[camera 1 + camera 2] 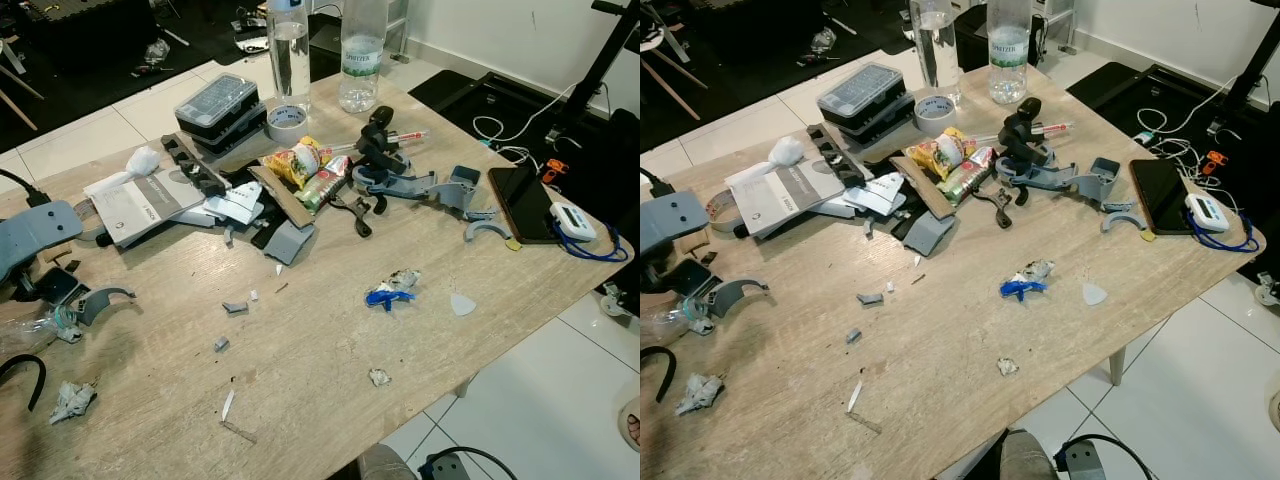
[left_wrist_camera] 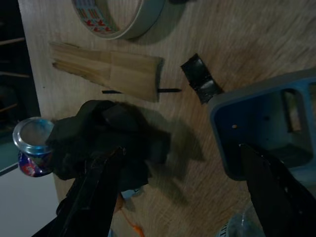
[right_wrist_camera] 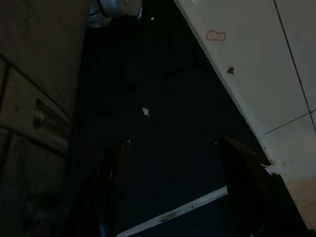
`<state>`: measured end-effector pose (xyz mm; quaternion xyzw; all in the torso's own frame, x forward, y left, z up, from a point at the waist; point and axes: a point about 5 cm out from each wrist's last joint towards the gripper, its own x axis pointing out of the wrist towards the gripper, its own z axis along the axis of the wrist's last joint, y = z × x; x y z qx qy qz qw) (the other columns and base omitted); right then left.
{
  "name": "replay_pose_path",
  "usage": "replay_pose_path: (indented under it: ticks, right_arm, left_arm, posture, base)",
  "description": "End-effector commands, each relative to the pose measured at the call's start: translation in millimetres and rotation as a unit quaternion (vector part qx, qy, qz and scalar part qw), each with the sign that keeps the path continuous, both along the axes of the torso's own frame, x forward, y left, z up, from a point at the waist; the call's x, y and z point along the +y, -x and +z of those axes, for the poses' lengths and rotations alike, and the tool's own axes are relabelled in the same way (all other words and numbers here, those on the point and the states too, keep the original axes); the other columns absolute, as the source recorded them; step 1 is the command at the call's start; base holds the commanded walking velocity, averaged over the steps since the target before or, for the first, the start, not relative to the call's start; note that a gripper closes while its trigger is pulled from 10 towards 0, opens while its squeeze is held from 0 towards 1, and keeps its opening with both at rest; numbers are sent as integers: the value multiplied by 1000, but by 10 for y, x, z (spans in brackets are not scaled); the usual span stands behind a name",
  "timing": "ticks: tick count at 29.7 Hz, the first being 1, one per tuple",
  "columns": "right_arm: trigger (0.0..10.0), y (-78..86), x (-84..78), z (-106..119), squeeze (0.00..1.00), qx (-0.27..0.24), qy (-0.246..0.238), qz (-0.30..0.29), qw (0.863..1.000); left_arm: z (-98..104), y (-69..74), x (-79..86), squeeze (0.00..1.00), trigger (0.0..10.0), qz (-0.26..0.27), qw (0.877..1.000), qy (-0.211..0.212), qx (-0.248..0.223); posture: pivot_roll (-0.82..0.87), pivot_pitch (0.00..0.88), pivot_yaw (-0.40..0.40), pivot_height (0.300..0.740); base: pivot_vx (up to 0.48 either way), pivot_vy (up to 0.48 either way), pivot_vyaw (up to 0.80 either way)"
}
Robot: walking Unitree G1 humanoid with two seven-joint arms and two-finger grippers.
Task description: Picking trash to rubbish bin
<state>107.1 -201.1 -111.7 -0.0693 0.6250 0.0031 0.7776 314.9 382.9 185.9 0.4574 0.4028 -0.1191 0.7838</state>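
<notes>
Trash lies scattered over a light wooden table (image 1: 320,340): a blue and silver wrapper (image 1: 390,290), a small crumpled scrap (image 1: 379,377), a crumpled paper ball (image 1: 72,400) at the near left, and yellow snack packets (image 1: 300,162) in the clutter. My left gripper (image 2: 182,197) is open above the table's left end, over a black crumpled lump (image 2: 108,138), with a grey-blue plastic part (image 2: 261,128), a wooden strip (image 2: 108,74) and a drink can (image 2: 32,145) around it. My right gripper (image 3: 177,187) hangs open over dark floor, holding nothing.
Two clear bottles (image 1: 290,55) and a tape roll (image 1: 286,122) stand at the far side by a black case (image 1: 217,108). A black tripod (image 1: 378,140), grey printed parts (image 1: 440,188), a phone (image 1: 525,205) and a white device (image 1: 572,220) sit right. White tiles (image 1: 560,400) border the table.
</notes>
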Motion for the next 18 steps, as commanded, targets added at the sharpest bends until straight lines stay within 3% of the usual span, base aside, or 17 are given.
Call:
replay_pose_path:
  ticks: [1, 3, 4, 5, 7, 8, 18]
  right_arm:
    - [10000, 55, 87, -25, 0, 11, -15, 7, 1000]
    - [10000, 54, 83, -25, 0, 11, -14, 7, 1000]
    - [10000, 53, 83, -25, 0, 11, -14, 7, 1000]
    - [10000, 52, 81, -24, 0, 11, -13, 8, 1000]
    - [10000, 51, 80, -24, 0, 10, -13, 8, 1000]
    - [10000, 51, 79, -24, 0, 10, -12, 8, 1000]
    - [10000, 47, 75, -22, 0, 10, -10, 13, 1000]
  left_arm:
    - [-114, 23, -10, 0, 10000, 8, 1000, -2, 15]
    - [-157, -2, -61, 0, 10000, 5, 1000, 3, 15]
    - [-173, -7, -75, 0, 7765, 4, 1000, 3, 18]
    - [-217, -6, -102, 0, 2549, 0, 1000, 6, 27]
    - [-251, -2, -118, 0, 2549, -2, 999, 7, 35]
    - [-277, 4, -128, 0, 0, -3, 999, 9, 41]
    - [-392, 51, -165, 0, 0, -9, 997, 23, 77]
  posture:
    - [-60, 132, 97, 740]
    - [-60, 132, 97, 740]
    - [-60, 132, 97, 740]
    - [-65, 125, 95, 740]
    - [-65, 125, 95, 740]
    - [-65, 125, 95, 740]
    - [-66, 117, 92, 740]
  base:
    - [0, 0, 0]
    - [0, 0, 0]
    - [0, 0, 0]
    - [0, 0, 0]
    - [0, 0, 0]
    - [0, 0, 0]
    - [0, 0, 0]
